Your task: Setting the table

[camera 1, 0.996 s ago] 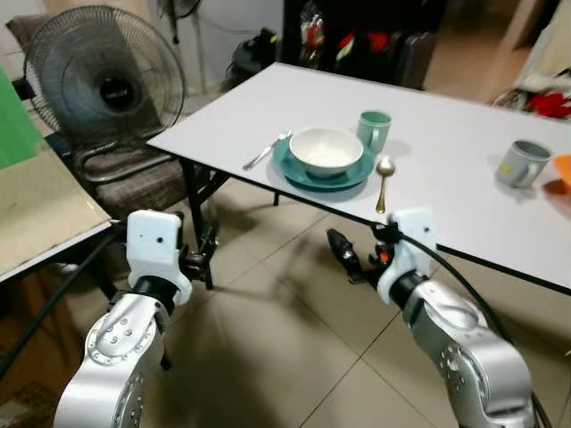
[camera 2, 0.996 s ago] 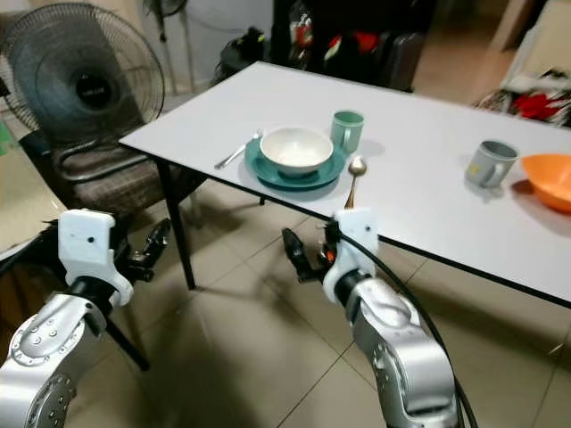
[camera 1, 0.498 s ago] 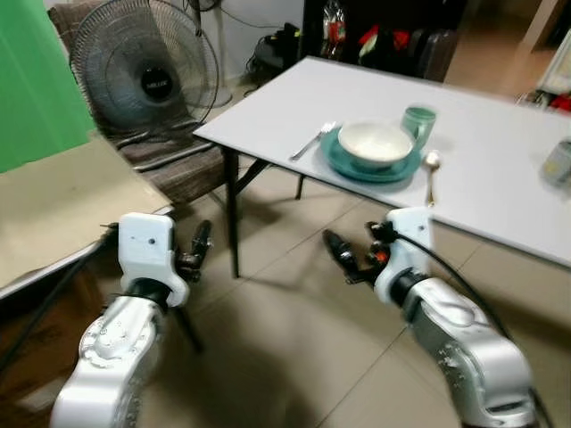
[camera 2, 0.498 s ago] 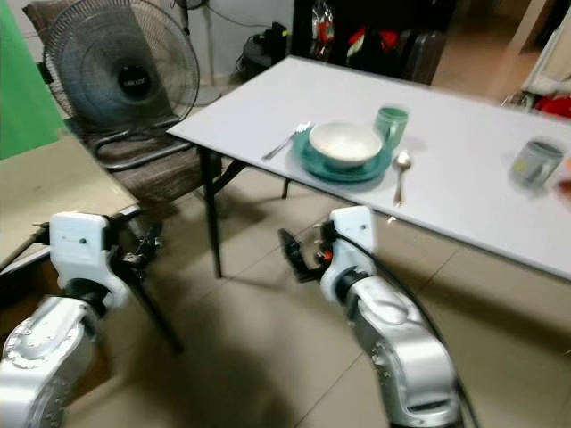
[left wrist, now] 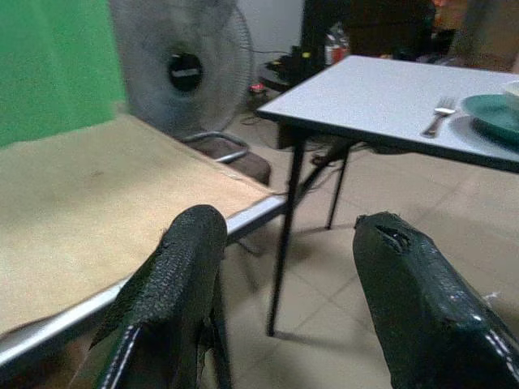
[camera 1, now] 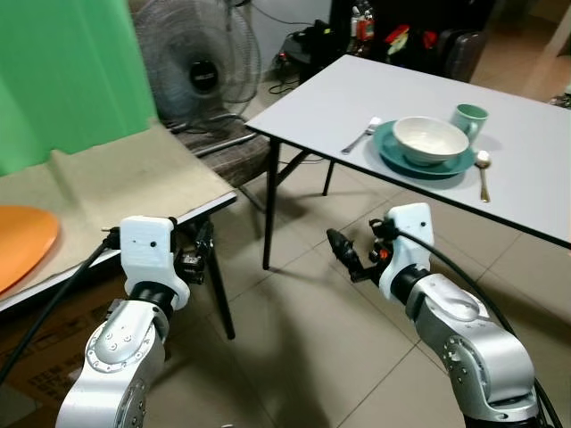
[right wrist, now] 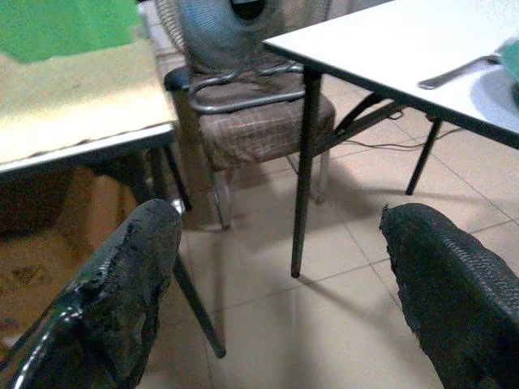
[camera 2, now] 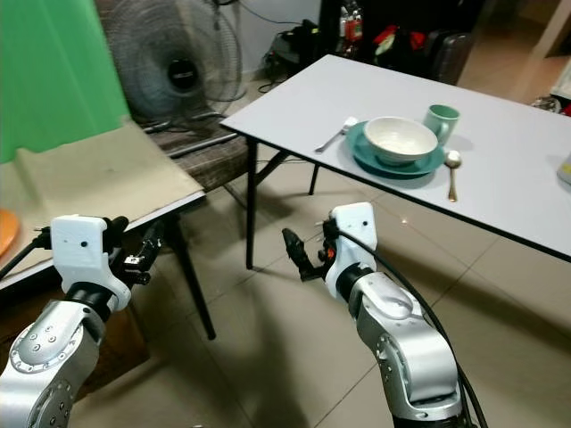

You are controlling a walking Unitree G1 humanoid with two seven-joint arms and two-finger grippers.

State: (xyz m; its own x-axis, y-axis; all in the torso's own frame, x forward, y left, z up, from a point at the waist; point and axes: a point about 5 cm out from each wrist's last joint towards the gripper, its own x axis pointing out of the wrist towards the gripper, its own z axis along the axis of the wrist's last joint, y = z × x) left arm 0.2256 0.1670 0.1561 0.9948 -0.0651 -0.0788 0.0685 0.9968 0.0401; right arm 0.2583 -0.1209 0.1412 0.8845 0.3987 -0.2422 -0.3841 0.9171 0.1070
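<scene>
Both my left gripper (camera 1: 202, 252) and right gripper (camera 1: 343, 255) hang empty, fingers apart, over the floor between tables, so with the white bowl (camera 1: 431, 141) on its teal plate (camera 1: 393, 157) set near the grey table's (camera 1: 428, 85) front edge, I judge I'm fetching the orange dish (camera 1: 22, 242) next

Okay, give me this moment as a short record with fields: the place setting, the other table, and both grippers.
Place setting: white bowl on teal plate, silver fork to its left, gold spoon to its right, green mug behind, on white table.
Side table: beige-topped table carrying orange plate.
Left gripper: open, empty.
Right gripper: open, empty.
</scene>
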